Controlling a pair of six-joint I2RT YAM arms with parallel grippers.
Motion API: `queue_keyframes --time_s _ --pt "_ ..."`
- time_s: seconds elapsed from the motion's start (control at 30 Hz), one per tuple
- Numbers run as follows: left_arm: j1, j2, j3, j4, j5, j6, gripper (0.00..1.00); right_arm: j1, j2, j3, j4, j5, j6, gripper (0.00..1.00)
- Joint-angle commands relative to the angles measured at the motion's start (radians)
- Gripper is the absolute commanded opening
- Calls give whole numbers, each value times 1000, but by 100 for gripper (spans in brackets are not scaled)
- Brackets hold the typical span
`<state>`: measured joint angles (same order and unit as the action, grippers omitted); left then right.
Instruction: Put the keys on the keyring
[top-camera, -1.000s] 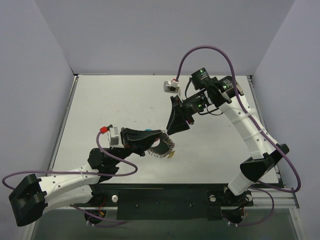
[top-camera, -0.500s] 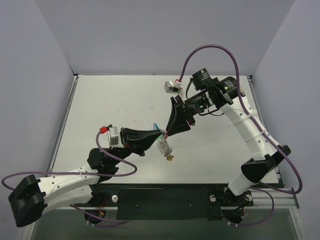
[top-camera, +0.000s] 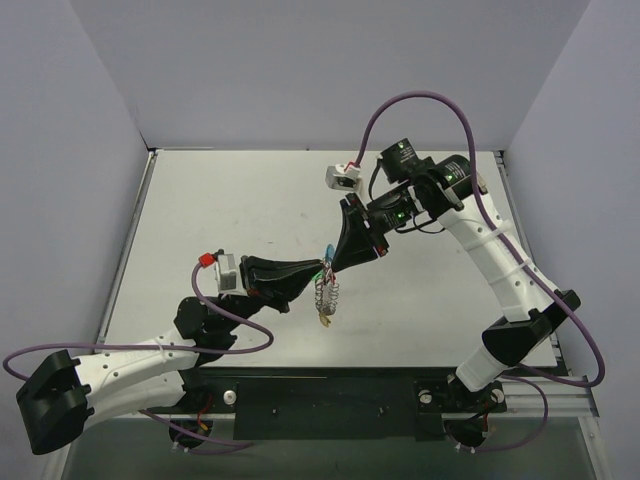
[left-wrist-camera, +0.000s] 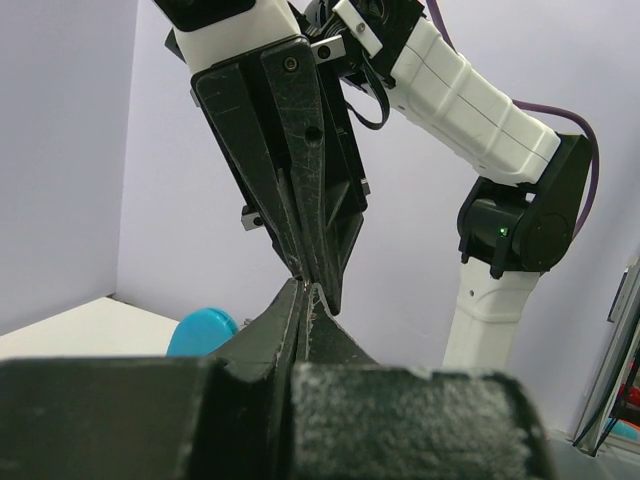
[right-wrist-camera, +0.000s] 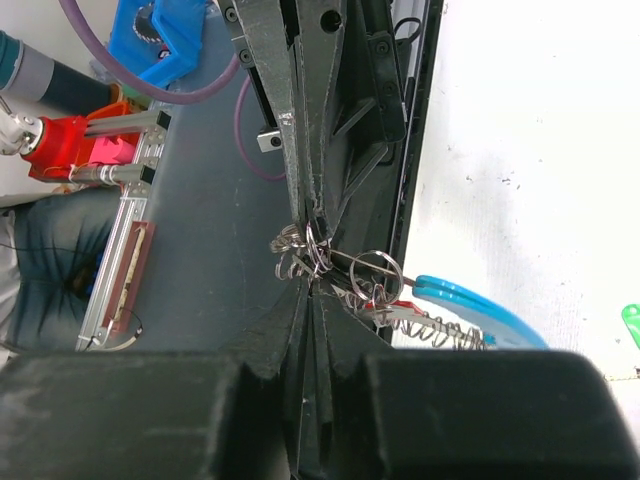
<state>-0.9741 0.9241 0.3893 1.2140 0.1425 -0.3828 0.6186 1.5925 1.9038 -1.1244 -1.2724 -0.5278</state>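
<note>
The keyring (top-camera: 325, 293), a silvery coiled-wire loop, hangs in the air between the two arms, its yellow tag (top-camera: 325, 321) lowest. Its blue tag (right-wrist-camera: 470, 300) and red tag (right-wrist-camera: 383, 298) show in the right wrist view beside a small split ring (right-wrist-camera: 375, 270). My left gripper (top-camera: 322, 268) is shut on the coil's top. My right gripper (top-camera: 331, 264) meets it tip to tip and is shut on the same wire (right-wrist-camera: 300, 248). In the left wrist view, the right gripper's fingers (left-wrist-camera: 300, 190) stand right above my left gripper (left-wrist-camera: 305, 290). A green key tag (right-wrist-camera: 632, 325) hangs from the keyring.
The white table (top-camera: 230, 210) is walled by pale purple panels on three sides. The right arm's purple cable (top-camera: 420, 100) loops high over the back. A black rail (top-camera: 330, 395) runs along the near edge between the arm bases.
The left gripper held the keyring off the table, so the coil still hangs. The right gripper moved to the left tip and closed on the wire.
</note>
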Motion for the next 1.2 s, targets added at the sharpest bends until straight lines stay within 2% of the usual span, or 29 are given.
queue_keyframes --time_s 0.0,0.63,1.17 --pt "0 -28 5 59 -32 -10 0 9 -32 -17 -3 -28 -12 0" --pt "0 -48 3 116 -27 -33 0 43 -8 -86 63 16 57 0" --pt "11 -60 -9 35 52 -56 0 -7 -19 -86 215 -19 299 0"
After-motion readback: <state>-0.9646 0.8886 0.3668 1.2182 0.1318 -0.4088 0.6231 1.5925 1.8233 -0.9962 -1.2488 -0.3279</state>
